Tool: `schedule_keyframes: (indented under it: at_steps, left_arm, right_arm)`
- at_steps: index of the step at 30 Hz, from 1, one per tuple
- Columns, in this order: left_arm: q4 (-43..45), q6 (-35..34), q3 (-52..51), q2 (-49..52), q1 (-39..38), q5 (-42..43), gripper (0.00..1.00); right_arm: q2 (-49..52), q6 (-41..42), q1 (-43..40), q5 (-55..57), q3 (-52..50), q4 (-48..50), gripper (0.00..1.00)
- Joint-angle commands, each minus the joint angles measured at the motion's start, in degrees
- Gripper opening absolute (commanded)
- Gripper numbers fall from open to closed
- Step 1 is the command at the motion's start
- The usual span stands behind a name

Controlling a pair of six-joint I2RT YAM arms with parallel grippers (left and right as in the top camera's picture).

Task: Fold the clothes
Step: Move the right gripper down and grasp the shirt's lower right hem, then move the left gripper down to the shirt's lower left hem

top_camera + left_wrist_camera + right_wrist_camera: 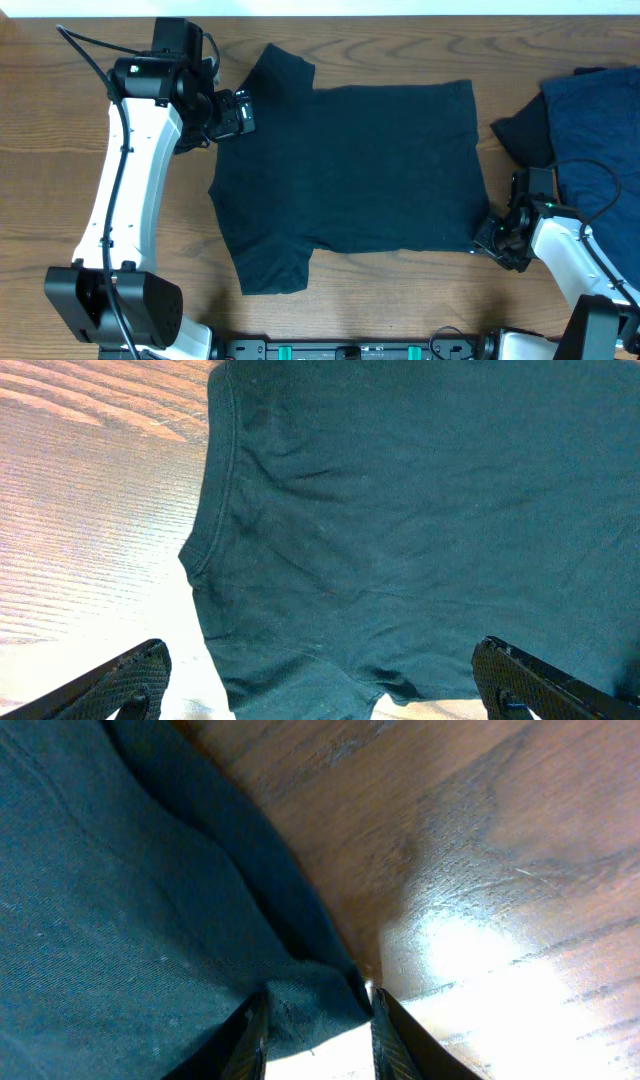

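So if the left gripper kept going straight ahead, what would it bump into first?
The dark T-shirt, near its neck edge. The left gripper is open with the cloth right ahead, though how close is unclear.

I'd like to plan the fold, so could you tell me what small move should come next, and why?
Probably close the right gripper firmly on the T-shirt at its hem corner: the fabric is bunched between its fingers, but a firm pinch isn't evident. The left gripper hangs wide open by the collar, holding nothing.
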Motion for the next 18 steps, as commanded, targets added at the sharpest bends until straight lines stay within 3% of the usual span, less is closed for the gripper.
schedule_keyframes:
  at_steps: [1,5,11,18]
  left_arm:
    - [-0.17,-0.09,-0.20,0.39,0.22,-0.50,0.98]
    - [-0.17,-0.09,-0.20,0.39,0.20,-0.50,0.98]
    - [-0.17,-0.09,-0.20,0.39,0.20,-0.50,0.98]
    - [-0.17,-0.09,-0.20,0.39,0.22,-0.48,0.98]
  right_arm:
    - [-0.20,0.61,-0.39,0.00,-1.53,1.29,0.34]
    - [-0.20,0.87,-0.39,0.00,-1.68,1.62,0.33]
    - [-0.20,0.87,-0.39,0.02,-1.68,1.86,0.13]
    - [-0.20,0.87,-0.39,0.04,-1.68,2.58,0.14]
